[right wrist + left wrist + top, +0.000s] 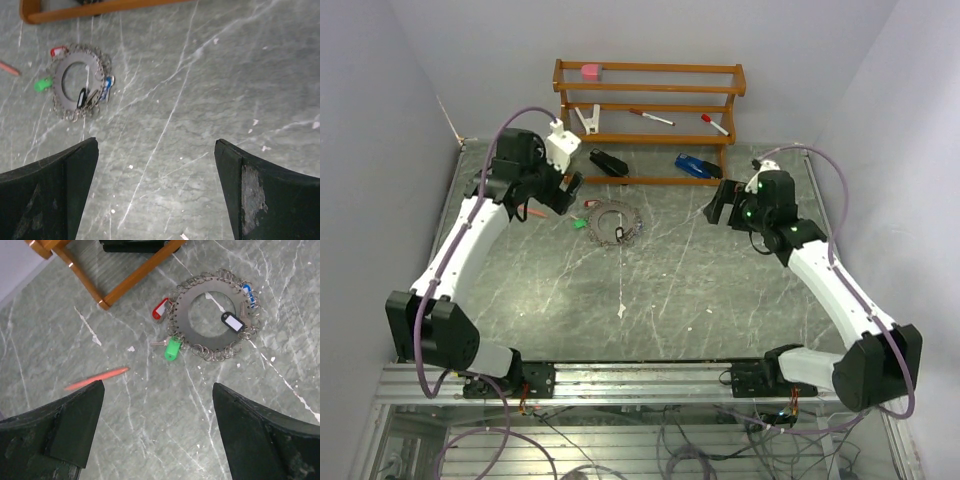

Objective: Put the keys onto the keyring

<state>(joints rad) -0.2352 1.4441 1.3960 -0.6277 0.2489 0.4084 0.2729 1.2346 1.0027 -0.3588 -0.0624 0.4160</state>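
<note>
Both sets you command, left fingers [75, 425] and right fingers [55, 190], stand wide apart above the worktop [150, 435], holding nothing. Farther off, the keyring [187, 307] lies flat, keys [171, 349] on and beside its rim, before the rack [140, 274].

**Robot body.** The left arm [455, 250] and right arm [835, 280] each had white links between black joint housings, with 1 mauve cable [515, 112] looped alongside. Small green lights [752, 212] showed on the right wrist. The right gripper [156, 141] had 2 black wedge fingers [250, 200], 1 scuffed grey.
</note>
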